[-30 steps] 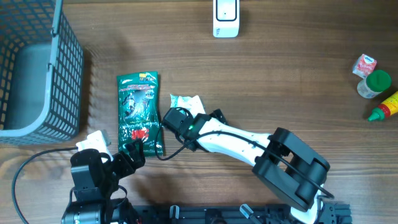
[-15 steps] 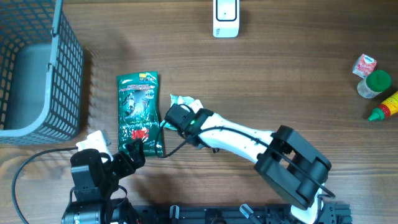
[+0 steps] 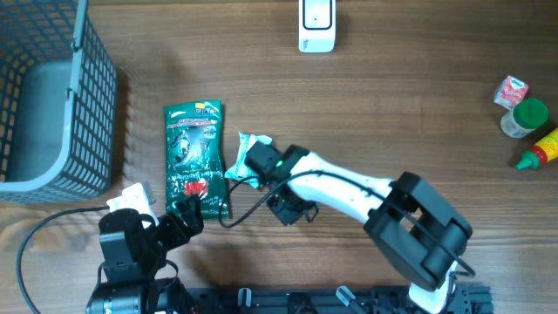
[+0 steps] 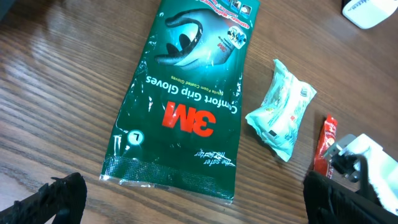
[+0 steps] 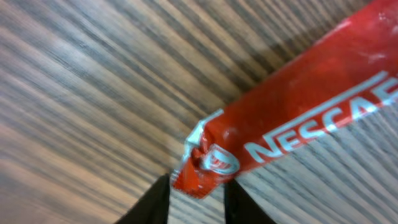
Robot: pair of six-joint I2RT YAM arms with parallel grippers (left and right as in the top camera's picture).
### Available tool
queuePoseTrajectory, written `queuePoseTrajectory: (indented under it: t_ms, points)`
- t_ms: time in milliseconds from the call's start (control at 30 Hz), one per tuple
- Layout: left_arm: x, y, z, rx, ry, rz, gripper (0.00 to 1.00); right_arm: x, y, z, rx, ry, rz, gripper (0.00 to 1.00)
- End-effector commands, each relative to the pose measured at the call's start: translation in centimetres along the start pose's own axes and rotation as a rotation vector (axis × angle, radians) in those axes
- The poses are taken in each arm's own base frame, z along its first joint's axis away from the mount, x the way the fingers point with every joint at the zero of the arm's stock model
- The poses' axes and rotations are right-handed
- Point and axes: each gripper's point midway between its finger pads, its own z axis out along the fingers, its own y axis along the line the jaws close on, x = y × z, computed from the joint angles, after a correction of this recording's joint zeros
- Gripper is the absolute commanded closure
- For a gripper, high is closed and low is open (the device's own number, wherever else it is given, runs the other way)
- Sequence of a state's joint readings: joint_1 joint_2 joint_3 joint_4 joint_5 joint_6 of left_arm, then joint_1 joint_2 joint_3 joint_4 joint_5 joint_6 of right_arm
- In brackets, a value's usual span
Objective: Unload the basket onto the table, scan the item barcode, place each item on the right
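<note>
Two arms work the wooden table (image 3: 418, 87) as I watch from the remote station. The right gripper (image 5: 196, 200), reached across to the left of centre, has its jaws drawn in on the crumpled end of a red Nescafé stick (image 5: 298, 118), with one dark fingertip (image 5: 149, 208) on each side of it. The rest of the stick lies flat on the wood, running away from the claw.

From the left wrist camera I see the stick just beside a small white-and-teal packet (image 4: 283, 109). That packet in turn lies near a green 3M glove pack (image 4: 186, 106), which is flat with its label up. The left gripper (image 4: 199, 208) hovers at the near edge, just short of the glove pack's bottom seam, its jaws spread wide with nothing between them.

The white scanner (image 3: 316, 24) stands at the far edge, well apart from the stick. A grey wire basket (image 3: 87, 105) fills the far left corner. A pink carton (image 3: 512, 91), a green-capped jar (image 3: 527, 118) and a yellow bottle (image 3: 540, 153) are grouped at the right edge.
</note>
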State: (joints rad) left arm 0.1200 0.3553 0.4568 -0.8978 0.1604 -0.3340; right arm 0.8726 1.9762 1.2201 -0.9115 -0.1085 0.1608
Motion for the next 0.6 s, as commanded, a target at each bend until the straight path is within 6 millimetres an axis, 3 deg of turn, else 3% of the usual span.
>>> queuePoseTrajectory:
  t_ms: [0, 67, 100, 133, 200, 267, 333, 367, 567]
  points:
    - [0.0, 0.3, 0.1, -0.013, -0.007, 0.008, 0.00, 6.1, -0.9, 6.6, -0.127, 0.270, 0.070, 0.45]
    - [0.0, 0.3, 0.1, -0.012, -0.007, 0.008, 0.00, 5.7, -2.2, 6.4, -0.141, 0.260, 0.146, 0.41]
    - [0.0, 0.3, 0.1, -0.012, -0.007, 0.008, 0.00, 5.4, -2.2, 6.2, -0.168, 0.255, 0.166, 0.48]
    - [0.0, 0.3, 0.1, -0.012, -0.007, 0.008, 0.00, 5.1, -1.9, 5.9, -0.213, 0.254, 0.185, 0.55]
    - [0.0, 0.3, 0.1, -0.012, -0.007, 0.008, 0.00, 4.1, -0.3, 4.4, -0.354, 0.241, 0.221, 0.57]
    - [0.0, 0.3, 0.1, -0.012, -0.007, 0.008, 0.00, 3.1, -0.3, 3.3, -0.366, 0.206, 0.269, 0.42]
    - [0.0, 0.3, 0.1, -0.012, -0.007, 0.008, 0.00, 2.0, -2.0, 2.6, -0.256, 0.153, 0.355, 0.29]
    - [0.0, 0.3, 0.1, -0.012, -0.007, 0.008, 0.00, 1.8, -3.0, 2.5, -0.196, 0.131, 0.381, 0.12]
    - [0.0, 0.3, 0.1, -0.012, -0.007, 0.008, 0.00, 1.9, -5.7, 3.5, 0.006, 0.107, 0.489, 0.10]
